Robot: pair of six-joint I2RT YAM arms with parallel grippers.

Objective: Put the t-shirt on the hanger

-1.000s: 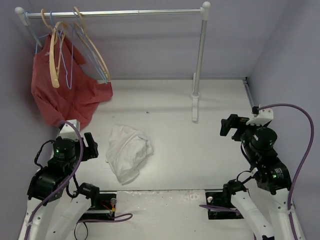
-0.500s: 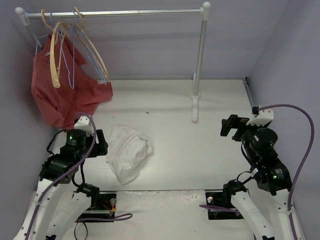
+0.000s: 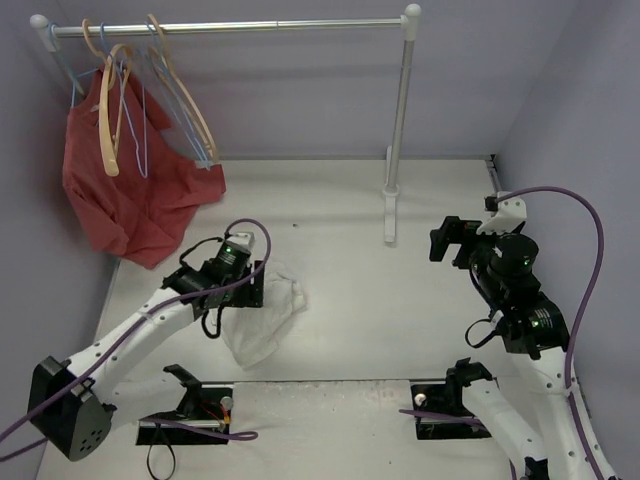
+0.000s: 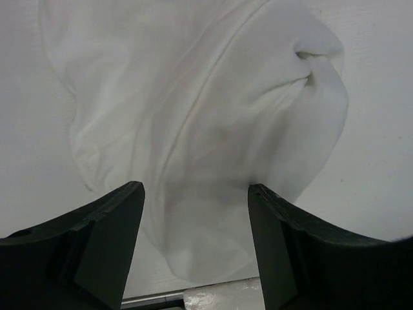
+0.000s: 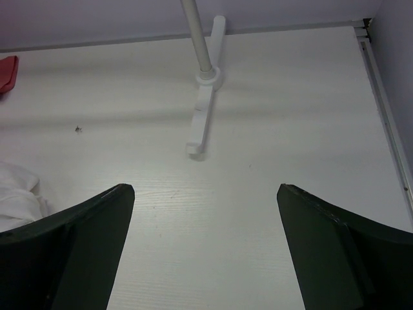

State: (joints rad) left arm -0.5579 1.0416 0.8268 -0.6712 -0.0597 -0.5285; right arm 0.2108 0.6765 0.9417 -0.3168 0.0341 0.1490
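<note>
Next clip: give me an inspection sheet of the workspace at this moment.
Surface: white table, one small dark speck.
Job's things: t-shirt crumpled on the table; hanger hooked on the rail.
Clutter: red garment, blue wire hangers and cream hanger at the rail's left end.
Hands: left hand open over the t-shirt, no cloth pinched; right hand open, empty, over bare table.
Cables: purple cable looped on each arm.
Surroundings: lilac walls on three sides.
</note>
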